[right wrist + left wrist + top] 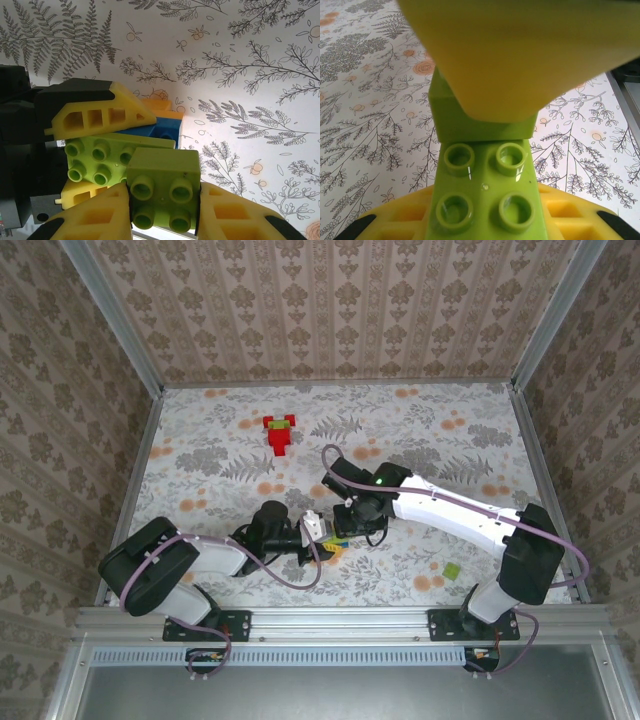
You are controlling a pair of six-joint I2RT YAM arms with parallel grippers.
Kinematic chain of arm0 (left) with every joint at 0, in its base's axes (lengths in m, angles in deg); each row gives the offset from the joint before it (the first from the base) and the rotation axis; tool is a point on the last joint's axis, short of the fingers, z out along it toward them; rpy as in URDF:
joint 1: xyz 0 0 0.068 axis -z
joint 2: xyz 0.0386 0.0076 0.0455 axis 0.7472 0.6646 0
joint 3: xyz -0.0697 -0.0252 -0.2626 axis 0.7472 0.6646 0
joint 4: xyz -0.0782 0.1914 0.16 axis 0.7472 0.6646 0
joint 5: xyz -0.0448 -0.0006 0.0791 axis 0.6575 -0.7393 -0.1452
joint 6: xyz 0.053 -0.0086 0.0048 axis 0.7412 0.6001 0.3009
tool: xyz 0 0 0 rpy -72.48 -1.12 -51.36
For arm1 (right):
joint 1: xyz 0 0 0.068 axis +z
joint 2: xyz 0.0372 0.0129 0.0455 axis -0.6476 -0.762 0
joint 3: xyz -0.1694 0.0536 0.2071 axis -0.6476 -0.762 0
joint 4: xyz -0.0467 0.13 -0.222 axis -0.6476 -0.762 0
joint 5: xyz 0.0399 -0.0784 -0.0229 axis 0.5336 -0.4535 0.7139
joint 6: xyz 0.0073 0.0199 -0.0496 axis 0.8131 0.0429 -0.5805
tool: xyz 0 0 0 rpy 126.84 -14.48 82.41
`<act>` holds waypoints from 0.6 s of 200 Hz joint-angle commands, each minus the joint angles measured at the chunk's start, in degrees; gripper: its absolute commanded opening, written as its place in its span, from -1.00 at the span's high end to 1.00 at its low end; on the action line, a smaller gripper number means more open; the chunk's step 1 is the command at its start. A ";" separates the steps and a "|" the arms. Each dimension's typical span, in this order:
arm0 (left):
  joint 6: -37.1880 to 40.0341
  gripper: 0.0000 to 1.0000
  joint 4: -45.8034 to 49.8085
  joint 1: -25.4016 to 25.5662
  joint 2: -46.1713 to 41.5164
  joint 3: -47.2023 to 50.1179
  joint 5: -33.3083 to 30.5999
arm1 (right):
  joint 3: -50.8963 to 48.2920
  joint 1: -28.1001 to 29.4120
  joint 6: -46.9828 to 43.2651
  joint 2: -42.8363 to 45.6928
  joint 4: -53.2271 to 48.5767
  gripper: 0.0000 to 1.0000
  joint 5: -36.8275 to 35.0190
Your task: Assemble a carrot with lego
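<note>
— How many tools do we have, and what are they doing?
— We count two. The right tool has its jaws pinched on a square green brick with four round studs. Its fingers are yellow plastic, cut through with hollow cells. The left tool is clamped the same way on an oblong green brick, glossy, with at least five studs bare.
— Do the two bricks meet?
— In the left wrist view we see the square one sitting on the far end of the oblong one's studded face, touching it.
— And just beyond the tools?
— We find one blue brick tucked against the oblong one, and one orange brick behind that. We cannot tell whether either is clipped on.
— So how many green ones do we count?
— Four. Two are held near the front middle of the desk, and one loose green piece lies flat towards the front right, well apart. One more sits on the red cluster.
— Anything red?
— One red cluster, roughly T-shaped, towards the back, left of centre. We cannot count its bricks.
— And the surfaces?
— We see the desk covered in a matt print of grey ferns and orange blossoms. Three walls are papered in a brown damask pattern and framed by metal rails.
</note>
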 commanded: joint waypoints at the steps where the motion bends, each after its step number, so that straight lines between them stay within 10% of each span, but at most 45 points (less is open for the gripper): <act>1: 1.46 0.54 4.23 0.48 1.60 -0.13 -2.02 | -1.51 0.71 1.34 -3.05 -4.15 0.57 -1.94; 120: 1.62 0.54 4.58 0.57 2.31 -0.57 -2.67 | -3.71 0.65 4.29 -1.08 -6.15 0.57 -5.42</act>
